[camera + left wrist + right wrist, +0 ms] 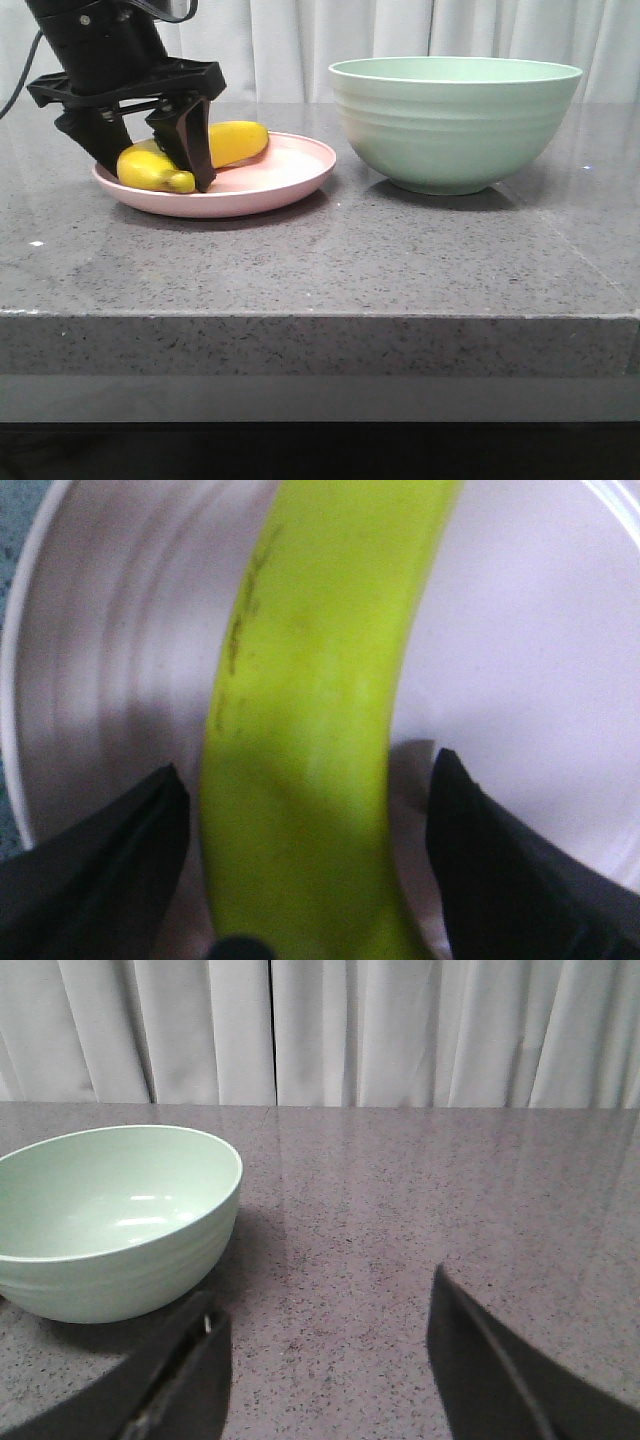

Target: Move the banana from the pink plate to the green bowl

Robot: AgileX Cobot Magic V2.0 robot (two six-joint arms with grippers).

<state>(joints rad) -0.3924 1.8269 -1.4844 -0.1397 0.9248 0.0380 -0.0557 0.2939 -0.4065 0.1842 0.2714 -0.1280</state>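
On the pink plate [290, 180], the left gripper [150, 165] straddles the banana [235, 142], jaws spread, needing closure before lifting toward the green bowl [455, 125] at three o'clock.

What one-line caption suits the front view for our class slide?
Left pincer straddles the banana on the pink plate, open; the green bowl waits beside it.

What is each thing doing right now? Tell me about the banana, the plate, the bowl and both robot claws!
banana: lying on the plate, between the left claw's fingers, not lifted.
pink plate: flat on the table, holding the banana.
green bowl: upright, empty.
left gripper: open, fingers on either side of the banana, gaps showing.
right gripper: open, holding nothing, above the table beside the bowl.
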